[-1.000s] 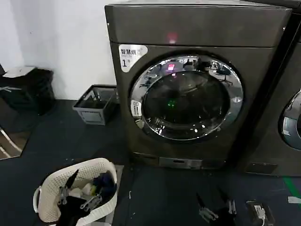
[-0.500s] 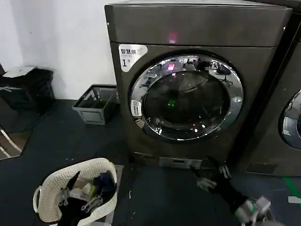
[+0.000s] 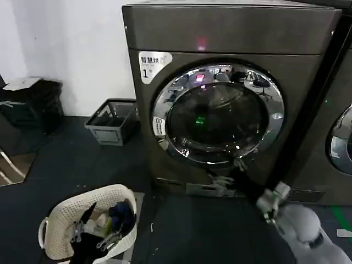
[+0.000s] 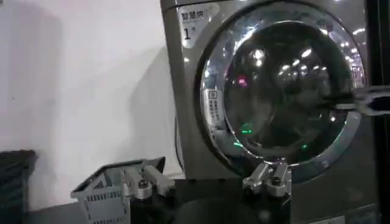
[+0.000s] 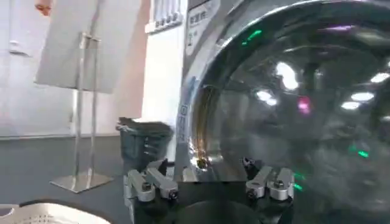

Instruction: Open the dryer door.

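A: What surrounds the dryer (image 3: pixel 231 104)?

B: Dark floor (image 3: pixel 77 165), a white wall (image 3: pixel 71 49) to its left, a grey crate (image 3: pixel 113 121) by that wall, a white laundry basket (image 3: pixel 91 220) in front.

A: And the dryer door (image 3: pixel 218 114)?

B: Shut, flush with its front.

A: The grippers?

B: The right gripper (image 3: pixel 228 176) is spread wide below the door, holding nothing, blurred. The left gripper (image 4: pixel 207 182) is spread too, empty, above the basket. The neighbouring machine (image 3: pixel 335 137) is cut off.

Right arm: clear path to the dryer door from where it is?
Probably yes. The right gripper is open just under the closed door's chrome ring, nothing between them. Left gripper is open over the basket.
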{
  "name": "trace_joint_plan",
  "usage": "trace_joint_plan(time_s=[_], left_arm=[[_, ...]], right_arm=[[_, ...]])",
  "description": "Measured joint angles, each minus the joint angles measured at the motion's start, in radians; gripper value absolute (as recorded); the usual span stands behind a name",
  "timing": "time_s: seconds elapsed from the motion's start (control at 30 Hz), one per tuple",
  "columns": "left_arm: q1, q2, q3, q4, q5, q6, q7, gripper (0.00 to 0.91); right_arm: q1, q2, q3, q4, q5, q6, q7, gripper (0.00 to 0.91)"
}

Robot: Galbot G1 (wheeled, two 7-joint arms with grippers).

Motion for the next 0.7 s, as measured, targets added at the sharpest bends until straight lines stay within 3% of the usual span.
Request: trace_joint_plan(time_s=[0.33,0.7], left_arm=[[-0.003,-0.003,-0.001,0.004,0.004,-0.001,0.002,0.907],[-0.009,-0.001,-0.003,0.011,-0.005,0.0,0.02,0.907]], right_arm=[[0.152,0.085,-0.095,-0.186,-0.01,0.019,-0.019,0.907],[0.237,0.174,-0.144,-0.319,-0.028,0.023,-0.034,0.907]])
